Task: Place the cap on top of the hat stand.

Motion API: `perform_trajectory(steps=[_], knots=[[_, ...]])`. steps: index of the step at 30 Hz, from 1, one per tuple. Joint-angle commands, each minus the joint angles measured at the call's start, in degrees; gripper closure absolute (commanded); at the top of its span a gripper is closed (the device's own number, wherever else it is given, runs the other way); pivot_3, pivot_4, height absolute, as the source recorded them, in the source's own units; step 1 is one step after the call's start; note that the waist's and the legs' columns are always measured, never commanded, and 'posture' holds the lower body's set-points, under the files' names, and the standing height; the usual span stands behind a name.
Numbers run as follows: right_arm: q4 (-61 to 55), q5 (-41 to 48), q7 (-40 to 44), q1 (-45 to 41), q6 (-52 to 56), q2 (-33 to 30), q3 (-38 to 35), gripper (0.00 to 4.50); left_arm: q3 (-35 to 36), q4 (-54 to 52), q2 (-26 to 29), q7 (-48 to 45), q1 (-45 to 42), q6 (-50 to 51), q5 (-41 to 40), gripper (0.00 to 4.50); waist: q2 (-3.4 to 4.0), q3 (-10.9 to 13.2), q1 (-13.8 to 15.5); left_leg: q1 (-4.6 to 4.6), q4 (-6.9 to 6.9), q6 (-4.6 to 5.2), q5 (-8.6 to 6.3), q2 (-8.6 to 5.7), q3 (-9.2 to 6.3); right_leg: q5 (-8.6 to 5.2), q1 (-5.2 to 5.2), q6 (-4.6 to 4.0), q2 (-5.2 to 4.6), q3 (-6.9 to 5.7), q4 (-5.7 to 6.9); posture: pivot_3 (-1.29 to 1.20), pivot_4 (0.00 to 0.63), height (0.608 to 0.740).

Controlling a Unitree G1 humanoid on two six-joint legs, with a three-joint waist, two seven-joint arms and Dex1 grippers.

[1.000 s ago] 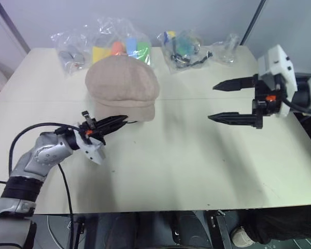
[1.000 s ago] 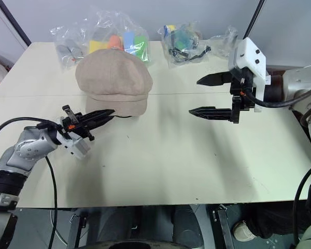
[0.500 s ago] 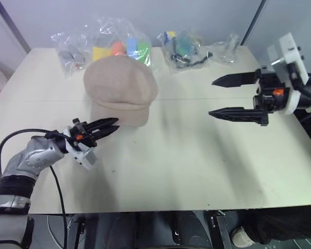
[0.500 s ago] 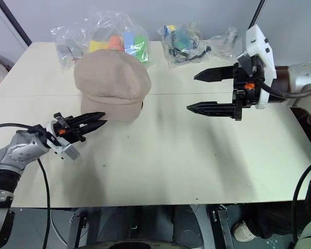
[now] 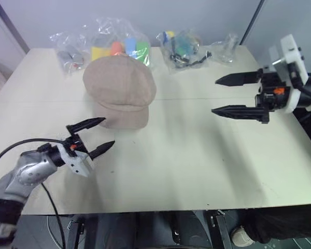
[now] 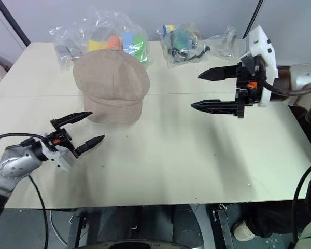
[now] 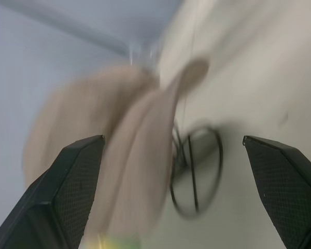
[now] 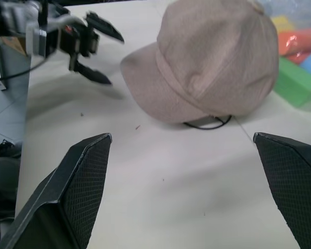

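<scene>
Cap [image 5: 120, 90] hides hat stand [image 8: 207, 123] except base ring; both grippers' fingers spread.

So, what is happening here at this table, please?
A two-armed robot is working with a cap and a wire hat stand. The beige cap sits over the stand on the table; from the stand, a bit of black wire ring shows under the cap's edge. The left gripper is beside the cap's brim, jaws open, holding nothing. The right gripper hovers open over the table. Clear bags of colourful items lie behind.
</scene>
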Motion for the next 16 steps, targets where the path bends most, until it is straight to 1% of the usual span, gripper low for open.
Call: perform_trajectory(steps=[1, 3, 4, 6, 7, 8, 9, 11, 13, 16], knots=[[2.26, -1.54, 1.39, -0.94, -2.15, 0.16, 0.02, 0.0, 7.36, -14.42, 3.72, -5.31, 6.28, 25.56, -18.43, 0.06, 0.0, 0.02, 0.07, 0.0, 0.0, 0.0, 0.0, -0.01, -0.01, 0.0, 0.0, -0.01, -0.01, 0.0, 0.0, 0.0, 0.15, 0.74], [3.84, -2.29, 2.27, -1.47, -2.86, 0.25, 0.53, 0.0, 12.95, -21.15, 6.61, -8.65, 10.42, 40.74, -31.87, 0.06, 0.03, 0.03, 0.08, 0.01, 0.0, 0.0, 0.0, 0.01, -0.02, -0.01, 0.0, -0.02, 0.01, -0.01, -0.02, 0.0, 0.15, 0.74], [4.71, -2.49, 2.81, -1.97, -3.02, 0.34, 0.75, 0.0, 16.96, -22.95, 7.33, -10.06, 11.15, 45.48, -38.29, 0.06, 0.04, 0.04, 0.03, 0.0, 0.0, 0.0, 0.0, 0.01, -0.03, -0.01, -0.01, -0.02, 0.01, -0.01, -0.02, 0.0, 0.15, 0.74], [6.57, -2.88, 3.64, -3.2, -3.12, 0.86, 1.22, 0.0, 24.95, -24.03, 9.01, -12.25, 11.47, 56.44, -50.46, 0.06, 0.06, 0.06, 0.02, 0.0, 0.0, 0.0, 0.0, 0.0, -0.03, -0.02, -0.01, -0.03, 0.02, -0.02, -0.03, 0.0, 0.15, 0.74], [7.22, -3.02, 3.9, -3.75, -3.02, 1.09, 1.4, 0.0, 28.07, -24.13, 9.48, -13.42, 11.29, 60.31, -54.49, 0.06, 0.06, 0.06, -0.03, 0.0, 0.01, 0.0, 0.0, 0.01, -0.03, -0.03, -0.01, -0.04, 0.04, -0.02, -0.02, 0.0, 0.15, 0.74], [8.05, -3.35, 4.15, -4.38, -3.04, 1.41, 1.79, 0.0, 31.66, -22.97, 10.91, -15.0, 11.32, 66.36, -59.42, 0.06, 0.06, 0.07, -0.08, 0.0, 0.01, 0.0, 0.0, 0.02, -0.04, -0.03, -0.01, -0.05, 0.07, -0.03, -0.03, 0.0, 0.15, 0.74], [8.83, -3.7, 4.46, -4.93, -3.24, 1.76, 2.2, 0.0, 35.07, -21.58, 11.74, -17.71, 11.25, 69.37, -61.81, 0.06, 0.06, 0.07, -0.15, 0.0, 0.01, 0.0, 0.0, 0.01, -0.03, -0.05, -0.01, -0.06, 0.08, -0.02, -0.02, 0.0, 0.15, 0.74], [9.99, -4.23, 4.87, -5.89, -3.45, 2.35, 2.9, 0.0, 39.72, -18.53, 13.51, -21.22, 11.12, 75.22, -64.35, 0.06, 0.07, 0.07, -0.2, 0.0, 0.0, 0.0, 0.0, -0.07, 0.0, -0.06, -0.02, -0.08, 0.09, -0.02, -0.03, 0.0, 0.15, 0.74], [10.9, -4.77, 5.04, -6.67, -3.49, 3.15, 3.35, 0.0, 41.63, -15.61, 14.78, -23.47, 9.93, 77.14, -63.09, 0.06, 0.07, 0.07, -0.22, 0.01, -0.02, 0.0, 0.0, -0.11, 0.01, -0.1, -0.03, -0.14, 0.13, -0.02, -0.04, 0.0, 0.15, 0.74], [11.22, -5.09, 5.08, -7.13, -3.14, 3.99, 3.36, 0.0, 42.81, -14.02, 15.79, -26.09, 8.03, 78.48, -60.9, 0.06, 0.07, 0.07, -0.21, 0.01, -0.02, 0.0, 0.0, -0.11, 0.02, -0.12, -0.04, -0.18, 0.16, -0.02, -0.04, 0.0, 0.15, 0.74]])
